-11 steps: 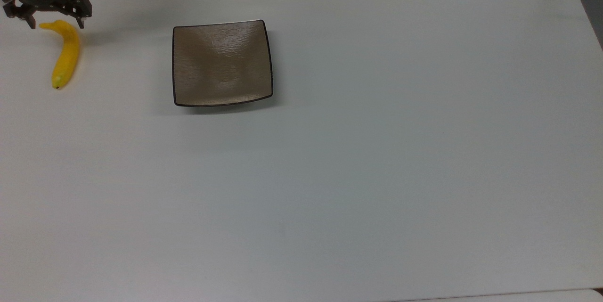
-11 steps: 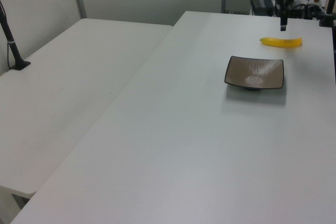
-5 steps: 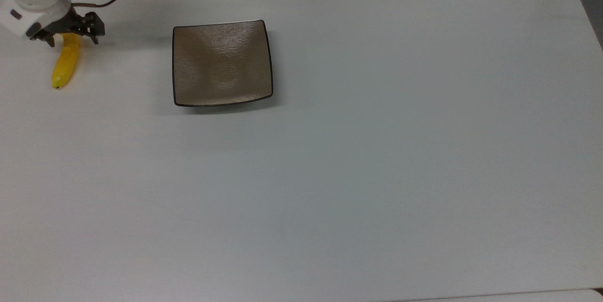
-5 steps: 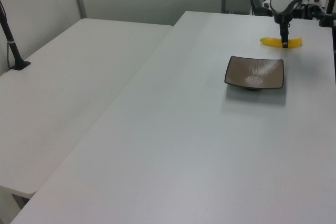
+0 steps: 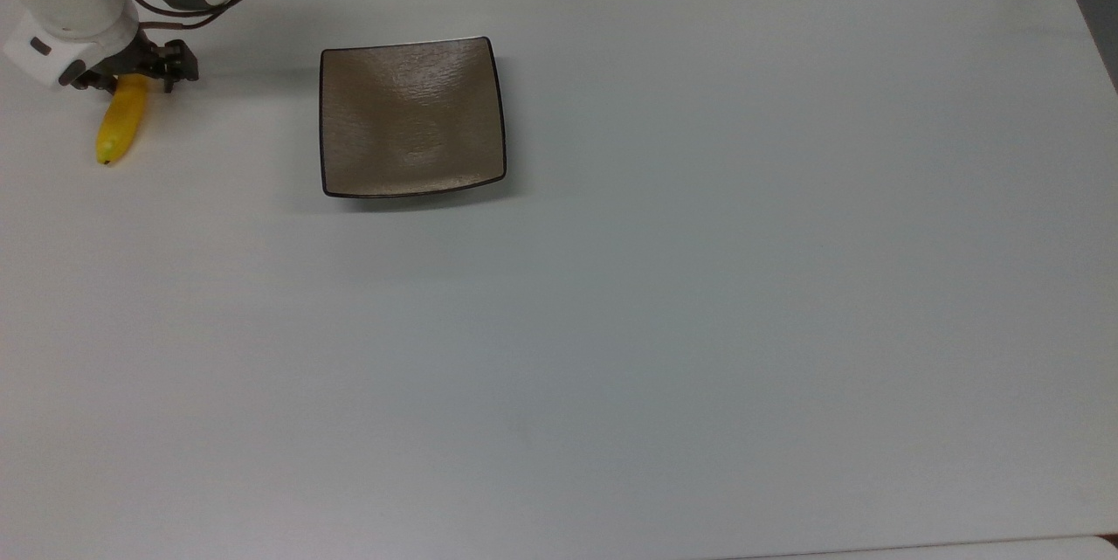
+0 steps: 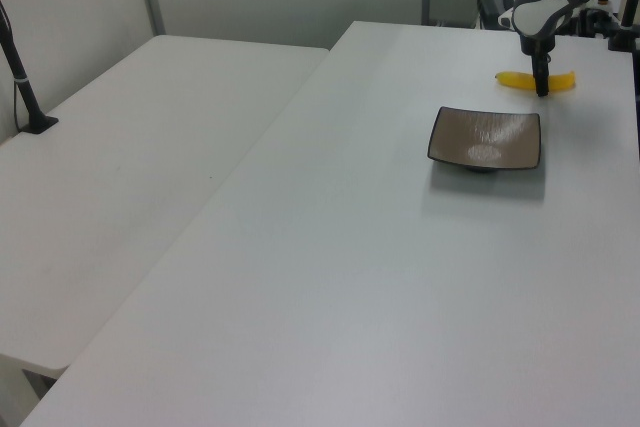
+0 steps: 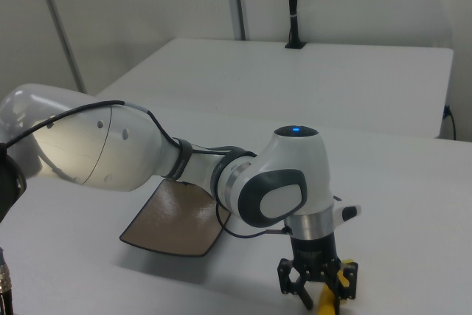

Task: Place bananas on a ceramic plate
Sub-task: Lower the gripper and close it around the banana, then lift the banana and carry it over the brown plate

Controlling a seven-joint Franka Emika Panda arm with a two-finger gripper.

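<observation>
I've got the gripper (image 5: 131, 78) low over the banana (image 5: 120, 123), jaws spread to either side of it, gripping nothing; ceramic plate (image 5: 411, 117) sits well apart on the table (image 5: 699, 280).

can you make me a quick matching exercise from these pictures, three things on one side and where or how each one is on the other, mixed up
Things:
1. banana
2. ceramic plate
3. gripper

States:
A. lowered at the yellow fruit's upper end in the top view, fingers open on either side of it
B. brown and square, nothing on it
C. lying on the white table, to the top view's left of the square dish

Pairs: 1-C, 2-B, 3-A
</observation>
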